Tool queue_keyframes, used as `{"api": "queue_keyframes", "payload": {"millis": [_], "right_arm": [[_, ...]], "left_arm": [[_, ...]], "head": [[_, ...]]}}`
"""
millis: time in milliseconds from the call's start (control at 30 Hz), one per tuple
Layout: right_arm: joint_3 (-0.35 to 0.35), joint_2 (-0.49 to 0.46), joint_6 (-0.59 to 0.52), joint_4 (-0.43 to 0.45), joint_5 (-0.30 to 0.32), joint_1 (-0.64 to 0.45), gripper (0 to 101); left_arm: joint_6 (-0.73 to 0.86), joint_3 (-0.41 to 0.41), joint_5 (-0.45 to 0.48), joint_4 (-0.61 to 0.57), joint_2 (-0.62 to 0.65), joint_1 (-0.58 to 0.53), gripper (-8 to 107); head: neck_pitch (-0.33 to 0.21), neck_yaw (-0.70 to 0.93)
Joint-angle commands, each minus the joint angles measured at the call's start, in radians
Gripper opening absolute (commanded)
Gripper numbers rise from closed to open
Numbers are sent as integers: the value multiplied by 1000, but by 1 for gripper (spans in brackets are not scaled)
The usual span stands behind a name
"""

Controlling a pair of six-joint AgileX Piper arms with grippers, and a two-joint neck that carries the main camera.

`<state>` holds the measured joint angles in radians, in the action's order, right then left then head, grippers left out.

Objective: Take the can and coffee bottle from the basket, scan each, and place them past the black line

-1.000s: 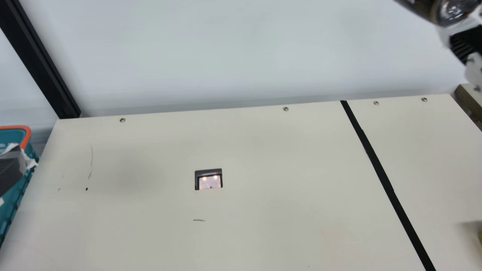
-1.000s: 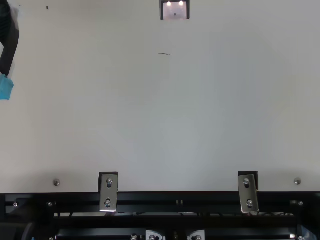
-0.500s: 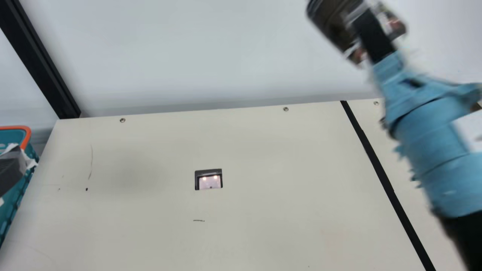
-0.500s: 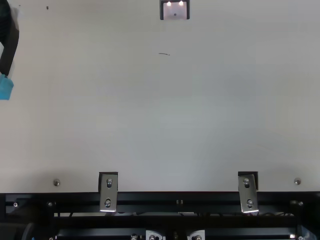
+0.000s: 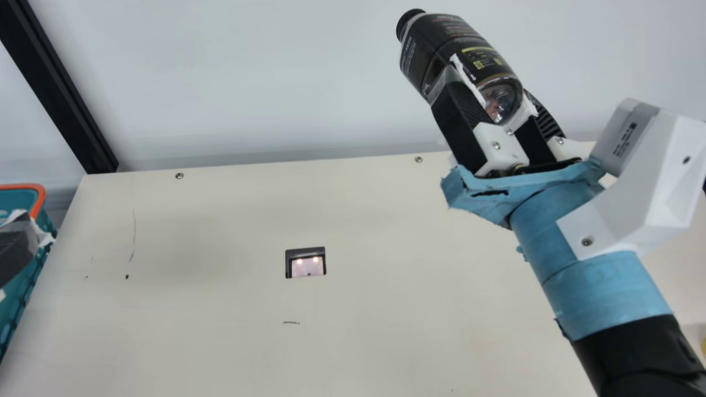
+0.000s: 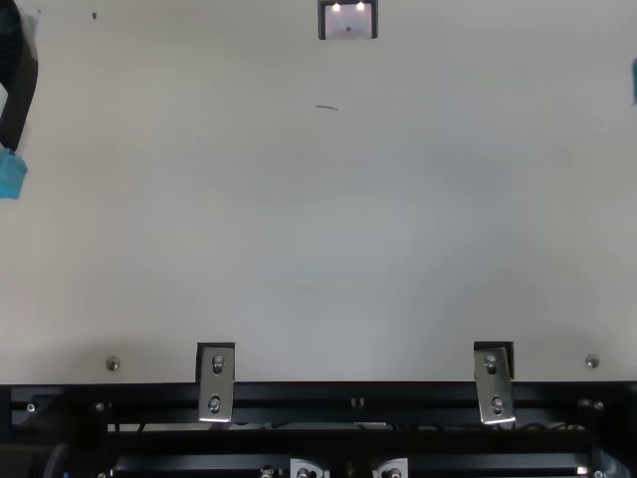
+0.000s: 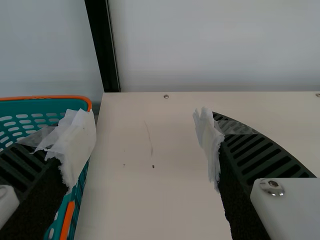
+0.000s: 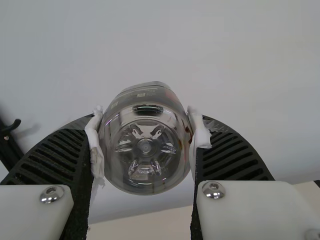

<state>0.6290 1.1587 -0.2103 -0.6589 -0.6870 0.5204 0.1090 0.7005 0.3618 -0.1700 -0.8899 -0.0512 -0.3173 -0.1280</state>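
At the main view's left edge, the basket (image 5: 39,194) is cut off, partly behind the left gripper (image 5: 17,248), itself cropped, fingers wide apart. Farther right, the right gripper (image 5: 486,91) holds the coffee bottle (image 5: 449,33) aloft, tilted (dark label, print mostly too fine to read). A yellow sliver (image 5: 704,346), unidentifiable, meets the right edge.

We see the coffee bottle (image 5: 460,47) held near its base, up in the air, well apart from the basket (image 5: 39,194) and to its right in the main view. It has a black cap, a dark label with yellow print and a clear, ridged bottom. It tilts, cap end higher and towards the basket's side. We see the basket as teal, perforated and orange-rimmed.
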Motion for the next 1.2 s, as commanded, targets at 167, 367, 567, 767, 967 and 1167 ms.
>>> {"api": "queue_keyframes", "payload": {"millis": [167, 367, 567, 767, 967, 1167], "right_arm": [[-44, 70, 66, 171, -52, 27, 0], [-78, 156, 137, 286, -117, 44, 0], [-91, 257, 181, 361, -190, 59, 0], [-81, 361, 193, 394, -255, 80, 0], [-56, 451, 195, 401, -301, 101, 0], [-27, 517, 192, 410, -327, 114, 0]], "left_arm": [[0, 0, 0, 0, 0, 0, 90], [0, 0, 0, 0, 0, 0, 90], [0, 0, 0, 0, 0, 0, 90], [0, 0, 0, 0, 0, 0, 90], [0, 0, 0, 0, 0, 0, 90], [0, 0, 0, 0, 0, 0, 90]], "head": [[0, -9], [0, -9], [0, -9], [0, -9], [0, -9], [0, -9]]}}
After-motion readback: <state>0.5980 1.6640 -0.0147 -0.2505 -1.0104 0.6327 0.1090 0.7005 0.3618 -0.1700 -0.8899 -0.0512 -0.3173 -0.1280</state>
